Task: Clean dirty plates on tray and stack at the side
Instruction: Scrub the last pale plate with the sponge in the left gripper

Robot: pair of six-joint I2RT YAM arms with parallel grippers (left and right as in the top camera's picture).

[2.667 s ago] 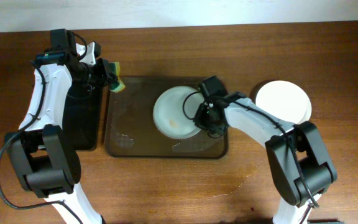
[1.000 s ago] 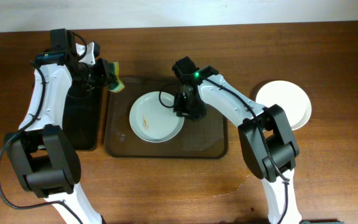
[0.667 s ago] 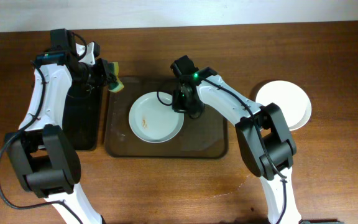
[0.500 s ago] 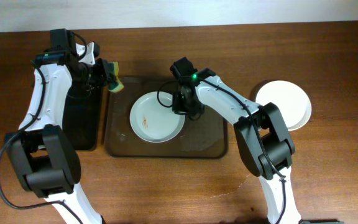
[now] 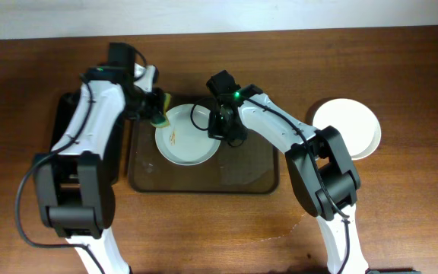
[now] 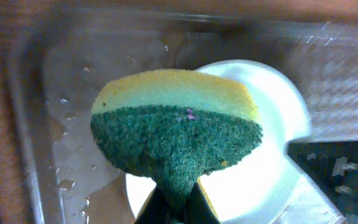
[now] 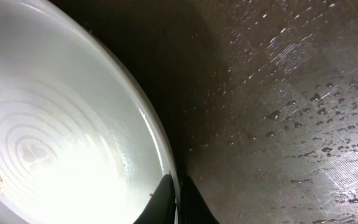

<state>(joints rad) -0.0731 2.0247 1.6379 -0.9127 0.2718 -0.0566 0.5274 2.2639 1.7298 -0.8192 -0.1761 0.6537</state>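
A white plate [image 5: 192, 144] with thin orange-brown smears lies in the brown tray [image 5: 249, 173]. My right gripper [image 5: 223, 131] is shut on its right rim; the right wrist view shows the fingers pinching the rim [image 7: 178, 196] of the plate [image 7: 61, 143]. My left gripper [image 5: 150, 106] is shut on a yellow and green sponge [image 5: 160, 116] and holds it at the plate's upper left edge. In the left wrist view the sponge [image 6: 176, 134] hangs over the plate [image 6: 266, 168], green side toward the fingers. Another white plate [image 5: 347, 128] lies on the table at the right.
A narrow black tray [image 5: 90, 144] lies left of the brown tray, under my left arm. The brown tray's floor [image 7: 278, 93] is wet with droplets. Brown wooden table [image 5: 401, 205] lies all around.
My left arm has swung right from over the black tray, bringing the sponge to the plate's upper left edge. My right gripper has shut on the rim; the plate has shifted slightly up.
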